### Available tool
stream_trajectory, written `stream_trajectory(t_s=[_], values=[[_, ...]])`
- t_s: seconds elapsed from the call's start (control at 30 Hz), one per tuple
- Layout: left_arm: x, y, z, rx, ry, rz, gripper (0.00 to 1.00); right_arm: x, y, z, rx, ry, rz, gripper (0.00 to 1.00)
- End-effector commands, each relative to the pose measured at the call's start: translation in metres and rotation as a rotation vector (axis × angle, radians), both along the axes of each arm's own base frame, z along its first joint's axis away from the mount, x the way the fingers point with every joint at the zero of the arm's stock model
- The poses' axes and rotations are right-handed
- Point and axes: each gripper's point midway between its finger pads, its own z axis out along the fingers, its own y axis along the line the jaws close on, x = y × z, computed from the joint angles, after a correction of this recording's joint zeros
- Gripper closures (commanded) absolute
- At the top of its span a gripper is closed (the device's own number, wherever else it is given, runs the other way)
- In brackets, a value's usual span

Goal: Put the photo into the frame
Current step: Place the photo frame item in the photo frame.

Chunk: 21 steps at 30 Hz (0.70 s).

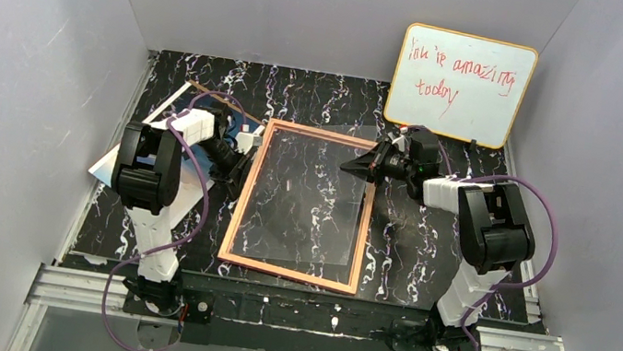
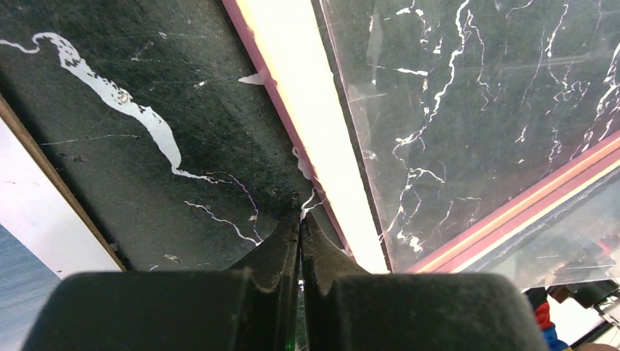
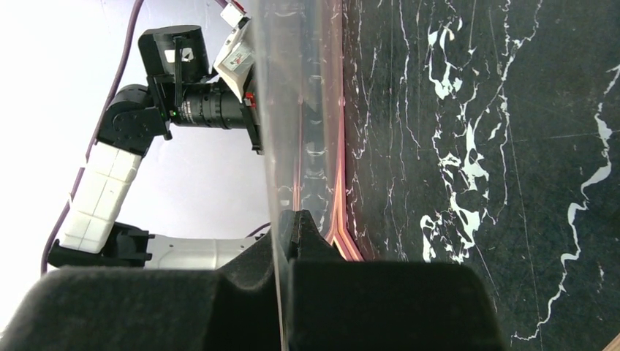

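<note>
the right wrist view alone shows the right gripper (image 3: 286,230) clenched on the pane's (image 3: 292,110) edge, over the frame's (image 1: 290,272) right side. the left wrist view shows the left gripper (image 2: 300,223) pinched shut, empty, just left of the frame. the photo (image 1: 104,169) lies farther left, partly hidden by the left arm (image 1: 150,172).

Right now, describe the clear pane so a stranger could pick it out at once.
On the black marble table, a pink frame lies flat in the middle. The clear pane sits over it, its right edge pinched in the right gripper. Unlike the whiteboard behind, it is see-through, marble veins showing through it.
</note>
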Motion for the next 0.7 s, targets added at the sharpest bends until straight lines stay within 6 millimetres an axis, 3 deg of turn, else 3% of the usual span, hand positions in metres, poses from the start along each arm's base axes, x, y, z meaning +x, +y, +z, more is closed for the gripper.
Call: stream_trajectory(t_s=[0.0,0.2,0.67], values=[[-0.014,0.000,-0.015,0.025,0.051,-0.027,1.00,0.012,0.001,0.033,0.048,-0.139,-0.015,0.99],[-0.012,0.000,-0.015,0.027,0.050,-0.028,1.00,0.004,0.003,0.047,0.086,-0.193,0.015,0.99],[-0.012,0.001,-0.016,0.029,0.051,-0.031,1.00,-0.011,0.011,0.051,0.134,-0.227,0.070,0.99]])
